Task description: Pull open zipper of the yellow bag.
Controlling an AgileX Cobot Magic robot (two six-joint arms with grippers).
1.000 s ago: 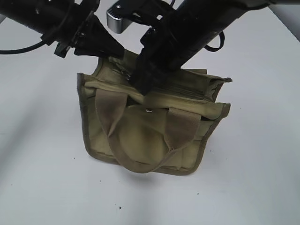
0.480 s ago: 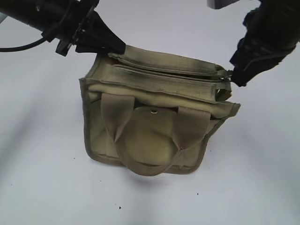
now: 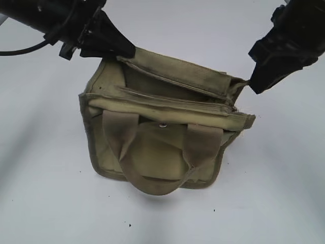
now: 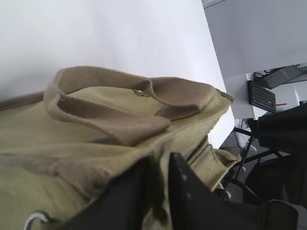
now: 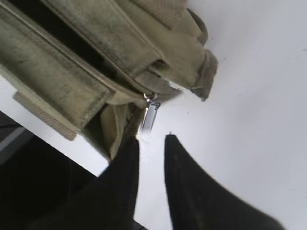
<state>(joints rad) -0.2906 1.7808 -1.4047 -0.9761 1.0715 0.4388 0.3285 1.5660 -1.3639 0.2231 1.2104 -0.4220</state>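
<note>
1. small boxy olive-khaki canvas yellow bag [image 3: 162,142] with two wide webbing handles sits upright on the white bench [image 3: 51,203], roughly centre of the exterior view, front flap and round silver snap button [image 3: 162,125] facing the camera
2. long thin khaki-taped zipper [image 3: 175,84] along the top looks run to the right end; the top mouth gapes, dark interior visible between the two tape edges in the exterior and right wrist views
3. small silver metal pull tab [image 5: 150,116] hangs loose at the bag's right-hand corner, just beyond the fingertips, not pinched
4. right gripper [image 5: 151,143]: black, jaws parted with a clear gap, nothing between them, released, just beside the tab
5. left gripper [image 4: 163,163]: black, at the bag's back-left top corner, khaki fabric sits in the narrow gap between the jaws; looks like a grasp on the bag's edge, though how firm I cannot tell
6. judgement: the opening pull looks essentially done; what is left, if anything, is letting go of the bag corner and clearing both arms
</note>
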